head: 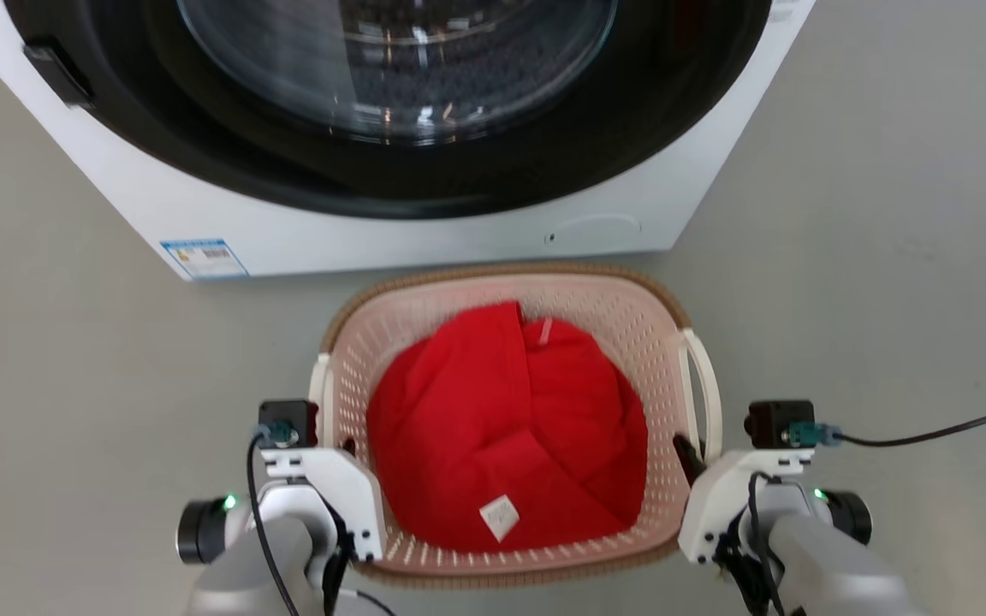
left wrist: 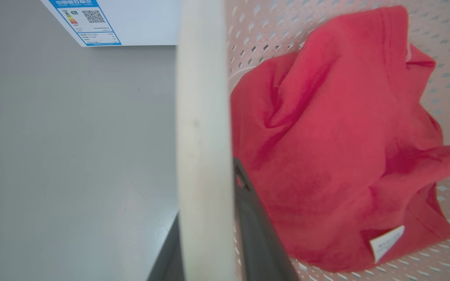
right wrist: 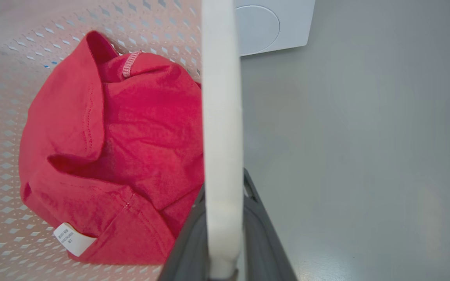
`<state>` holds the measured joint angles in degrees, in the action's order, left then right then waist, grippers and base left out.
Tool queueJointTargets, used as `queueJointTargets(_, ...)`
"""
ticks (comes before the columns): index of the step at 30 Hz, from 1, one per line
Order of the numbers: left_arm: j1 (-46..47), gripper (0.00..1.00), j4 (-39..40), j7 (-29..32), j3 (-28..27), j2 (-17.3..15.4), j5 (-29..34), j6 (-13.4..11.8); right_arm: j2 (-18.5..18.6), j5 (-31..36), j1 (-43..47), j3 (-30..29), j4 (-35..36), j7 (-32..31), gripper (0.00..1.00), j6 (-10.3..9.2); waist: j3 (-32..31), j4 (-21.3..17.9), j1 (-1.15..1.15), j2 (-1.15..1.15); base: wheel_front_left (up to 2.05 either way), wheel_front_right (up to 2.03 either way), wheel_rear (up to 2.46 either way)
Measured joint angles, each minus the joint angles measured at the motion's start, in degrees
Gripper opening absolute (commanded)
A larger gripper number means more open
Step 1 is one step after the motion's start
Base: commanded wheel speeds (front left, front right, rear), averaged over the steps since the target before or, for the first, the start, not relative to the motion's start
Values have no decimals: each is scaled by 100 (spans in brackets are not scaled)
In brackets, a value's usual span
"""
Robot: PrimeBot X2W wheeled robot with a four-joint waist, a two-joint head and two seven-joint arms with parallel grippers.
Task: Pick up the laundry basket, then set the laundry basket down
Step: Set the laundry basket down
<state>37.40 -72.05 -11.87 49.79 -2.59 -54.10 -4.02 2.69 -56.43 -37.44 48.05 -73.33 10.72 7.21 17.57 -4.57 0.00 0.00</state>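
The laundry basket [head: 630,312], cream and perforated with a brown woven rim, sits low in the head view just in front of the washing machine. A red garment [head: 501,419] with a white tag fills it. My left gripper [head: 332,438] is shut on the basket's left loop handle [left wrist: 201,128], which runs between its dark fingers [left wrist: 254,226]. My right gripper [head: 698,452] is shut on the right loop handle [right wrist: 222,117], with a finger [right wrist: 266,238] on either side of the white strip. Whether the basket's bottom touches the floor is hidden.
A white front-loading washing machine [head: 424,244] with a dark round door stands right behind the basket, an energy label [head: 204,258] at its lower left corner. Grey floor [head: 887,257] spreads on both sides. A black cable [head: 938,435] trails right from my right wrist.
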Motion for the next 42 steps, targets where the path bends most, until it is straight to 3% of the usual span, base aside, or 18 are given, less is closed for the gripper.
queueJointTargets(11,736,0,-31,-181,-90,-156,21,5,5,-8,-625,67,132,299,0,-14,968,14,0,0,0,0,0)
queueJointTargets(28,1639,0,516,-234,-405,-383,457,-210,86,1439,-1353,-1457,542,314,0,-16,2477,321,0,0,0,0,0)
queueJointTargets(42,1781,0,892,-234,-784,-487,891,-312,94,2181,-1414,-2145,829,344,0,-16,3256,412,0,0,0,0,0)
